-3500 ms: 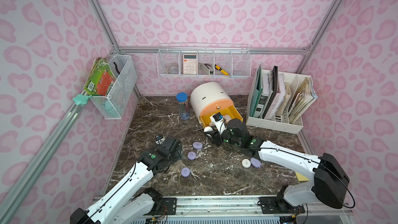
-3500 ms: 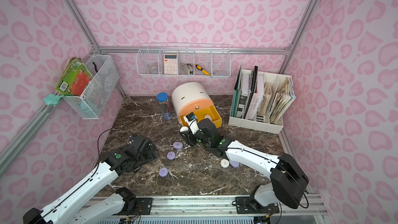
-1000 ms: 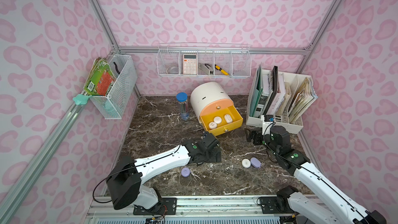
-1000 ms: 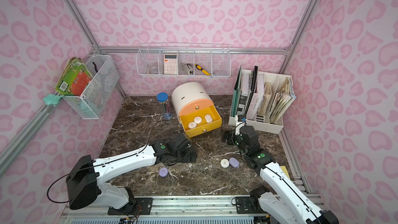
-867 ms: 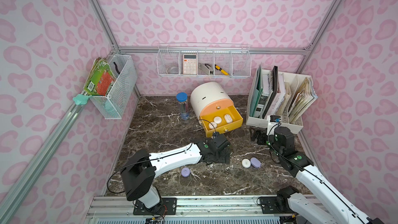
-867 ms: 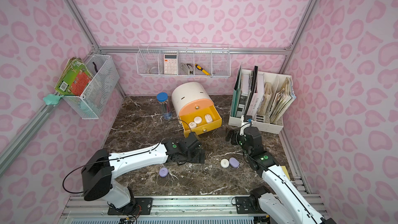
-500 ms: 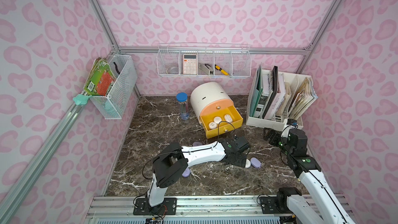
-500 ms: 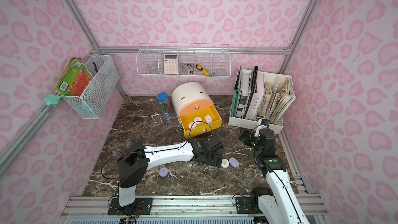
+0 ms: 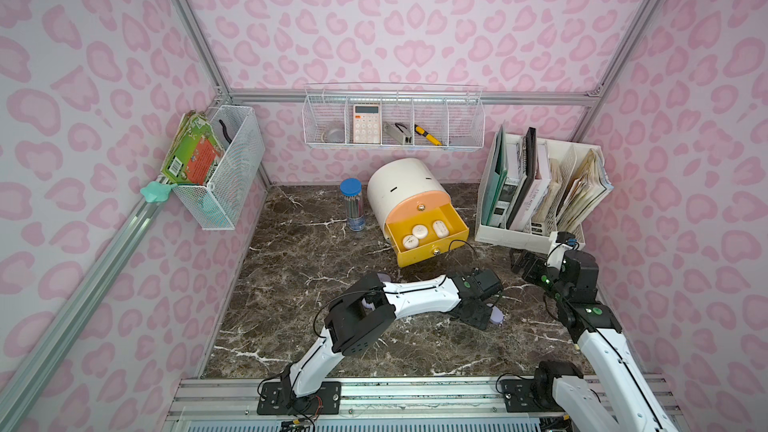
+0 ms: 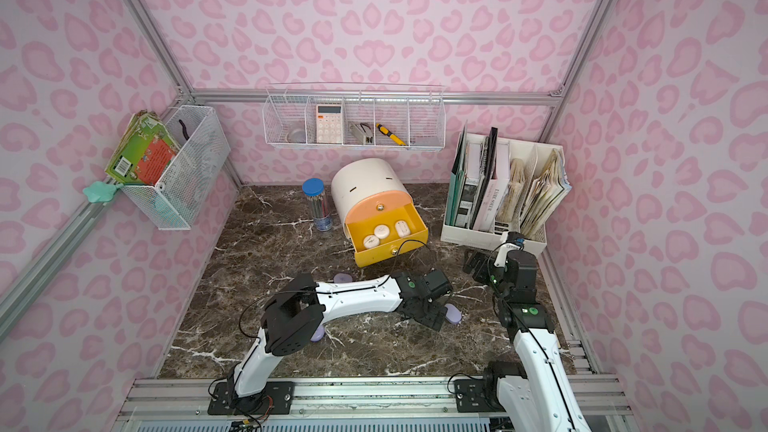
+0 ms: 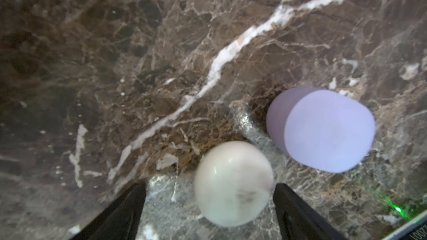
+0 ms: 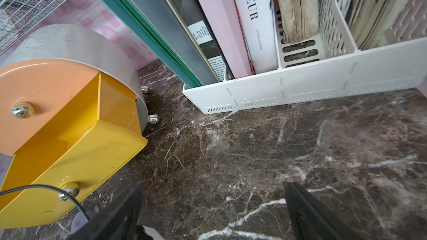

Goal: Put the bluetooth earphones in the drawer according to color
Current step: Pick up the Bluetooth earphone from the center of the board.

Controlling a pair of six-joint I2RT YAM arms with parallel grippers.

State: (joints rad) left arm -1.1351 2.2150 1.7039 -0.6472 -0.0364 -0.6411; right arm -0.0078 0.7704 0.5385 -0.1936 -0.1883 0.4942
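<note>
Toward the desk's [image 9: 291,284] right side, left tool [image 11: 209,189] open astride a white case [image 11: 232,183].
Its fingers [image 11: 124,208] stand wide, one just beside the case, the other apart from it; a lilac case [image 11: 321,130] lies close by, bare marble beyond. Right tool [image 12: 213,187] hangs open, nothing between its fingers [image 12: 307,213], over bare desk between the file rack [image 12: 323,79] and the cabinet's [image 9: 399,184] pulled-out yellow drawer [image 9: 432,253], which holds three white cases [image 9: 419,231]. The peach drawer [image 9: 419,205] above is shut.
</note>
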